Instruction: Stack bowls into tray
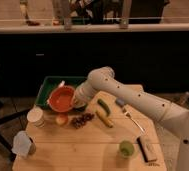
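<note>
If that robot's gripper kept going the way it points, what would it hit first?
The gripper points toward the picture's left, with the red-orange bowl right at its tip, so that comes first. Beyond it lies the green tray, though depth is hard to judge.

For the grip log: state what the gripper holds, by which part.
The gripper holds the round, shallow red-orange plastic bowl by its rim on the arm's side, tilted, at the near edge of the dark green rectangular tray.
</note>
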Available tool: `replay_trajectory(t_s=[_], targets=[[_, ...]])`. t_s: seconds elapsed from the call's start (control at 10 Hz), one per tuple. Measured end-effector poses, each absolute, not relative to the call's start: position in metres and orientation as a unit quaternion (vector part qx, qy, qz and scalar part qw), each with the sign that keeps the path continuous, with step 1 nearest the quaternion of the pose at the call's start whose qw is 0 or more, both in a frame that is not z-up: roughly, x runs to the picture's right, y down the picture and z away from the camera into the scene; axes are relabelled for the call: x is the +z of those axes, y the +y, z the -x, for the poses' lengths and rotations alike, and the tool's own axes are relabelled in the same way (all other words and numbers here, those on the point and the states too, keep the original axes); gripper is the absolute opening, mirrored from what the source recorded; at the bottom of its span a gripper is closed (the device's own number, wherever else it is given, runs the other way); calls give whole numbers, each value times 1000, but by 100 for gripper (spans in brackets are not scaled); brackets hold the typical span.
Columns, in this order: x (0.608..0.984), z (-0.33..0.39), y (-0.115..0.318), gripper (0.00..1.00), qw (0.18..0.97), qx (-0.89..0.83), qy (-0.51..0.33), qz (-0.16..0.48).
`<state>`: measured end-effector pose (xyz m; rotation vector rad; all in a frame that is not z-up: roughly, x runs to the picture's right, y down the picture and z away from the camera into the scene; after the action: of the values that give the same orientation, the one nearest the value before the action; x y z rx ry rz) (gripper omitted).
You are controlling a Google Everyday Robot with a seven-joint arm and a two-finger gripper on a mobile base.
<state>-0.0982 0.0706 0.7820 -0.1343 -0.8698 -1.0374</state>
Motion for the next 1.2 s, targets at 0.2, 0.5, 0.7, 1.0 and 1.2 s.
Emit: replay_trajectory(t_s=[0.2, 0.5, 0.7, 1.0, 1.2], targets=[[792, 93, 61, 0, 779, -478, -402, 63], [808, 83, 45, 0, 786, -469, -399, 57], [820, 82, 33, 0, 788, -463, -401, 53], [835, 77, 20, 0, 801, -449, -395, 39], [848, 77, 15, 0, 806, -441, -392, 35]])
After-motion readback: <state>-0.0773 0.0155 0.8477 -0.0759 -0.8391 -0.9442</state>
